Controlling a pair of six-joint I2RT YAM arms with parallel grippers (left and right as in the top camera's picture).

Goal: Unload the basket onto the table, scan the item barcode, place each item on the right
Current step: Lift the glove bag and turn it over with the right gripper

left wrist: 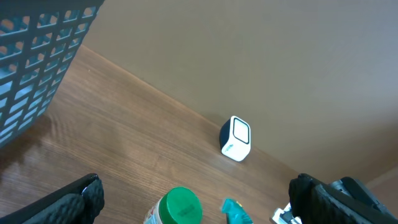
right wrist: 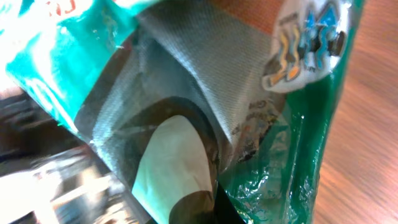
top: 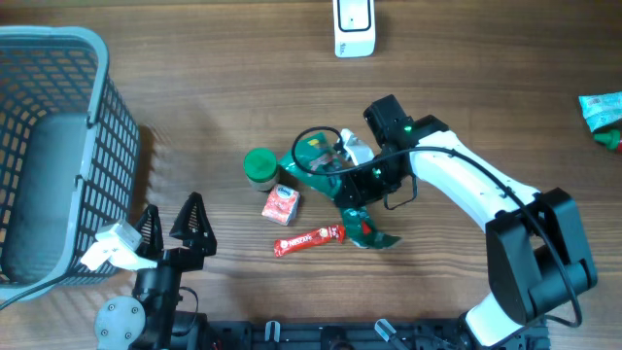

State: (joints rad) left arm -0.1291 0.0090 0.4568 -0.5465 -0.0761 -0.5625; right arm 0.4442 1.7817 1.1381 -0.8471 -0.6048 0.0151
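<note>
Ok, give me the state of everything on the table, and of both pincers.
left pincer, open, holding nothing
right pincer, shut on the green packet
green packet, gripped, crumpled
green-lidded jar, upright, lid on
candy bar, lying flat
small carton, lying on the table
scanner, standing at the far edge
basket, upright, top open

Far left on the table [top: 214, 87]: basket [top: 58, 146], my left pincer [top: 172, 206] just right of its near corner. Far edge, centre: scanner [top: 354, 27]. Mid-table cluster: jar [top: 260, 165] leftmost, carton [top: 281, 205] just before it, bar [top: 309, 239] nearer me, pouch [top: 364, 228] to their right, in my right pincer [top: 352, 190]. 1 packet [top: 603, 109] at far right edge
</note>
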